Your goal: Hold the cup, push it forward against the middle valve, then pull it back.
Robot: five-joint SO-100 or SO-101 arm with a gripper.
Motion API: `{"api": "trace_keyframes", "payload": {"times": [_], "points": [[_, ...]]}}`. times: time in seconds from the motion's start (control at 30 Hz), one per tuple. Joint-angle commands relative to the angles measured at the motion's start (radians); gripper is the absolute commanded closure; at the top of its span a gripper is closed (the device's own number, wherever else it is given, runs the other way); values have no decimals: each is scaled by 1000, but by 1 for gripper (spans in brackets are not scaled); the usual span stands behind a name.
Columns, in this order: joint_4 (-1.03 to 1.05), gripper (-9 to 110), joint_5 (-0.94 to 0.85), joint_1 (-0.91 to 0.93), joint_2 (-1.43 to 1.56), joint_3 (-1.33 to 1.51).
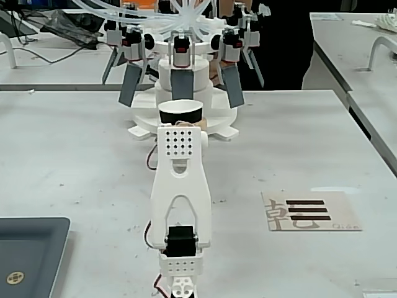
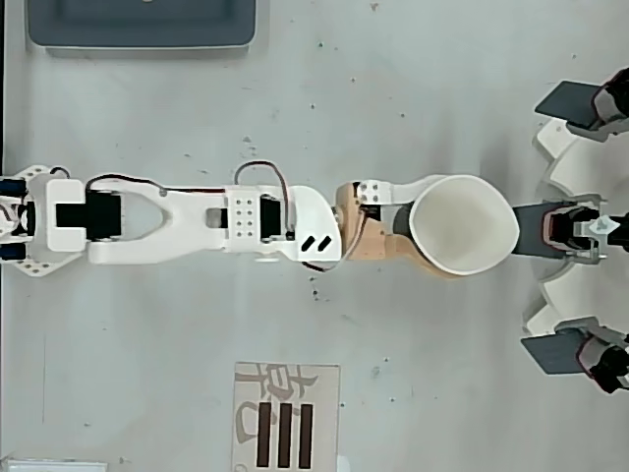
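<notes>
The cup [image 2: 464, 224], black outside with a white rim and white inside, stands upright in front of the white dispenser. My gripper [image 2: 440, 226] is shut on the cup, one white finger [image 2: 405, 189] and one tan finger [image 2: 385, 248] clasping its sides. In the fixed view the cup [image 1: 180, 113] shows just beyond the white gripper head. The middle valve [image 1: 182, 84], a straight grey paddle under a red-and-black head, hangs directly behind the cup. In the overhead view the cup's rim meets the tip of the middle valve [image 2: 539, 226]; I cannot tell whether it presses on it.
Slanted grey paddles [image 1: 131, 84] [image 1: 232, 85] flank the middle one on the dispenser's round white base [image 1: 218, 124]. A dark grey tray [image 1: 28, 251] sits at the near left of the fixed view. A card with black bars [image 1: 310, 211] lies to the right of the arm.
</notes>
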Motion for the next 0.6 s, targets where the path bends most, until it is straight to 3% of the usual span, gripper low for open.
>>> {"api": "trace_keyframes", "payload": {"times": [0.0, 0.33, 0.57], "points": [[37, 98, -3, 11, -54, -167], [176, 98, 2, 12, -336, -575], [155, 98, 0, 11, -279, -494]]}}
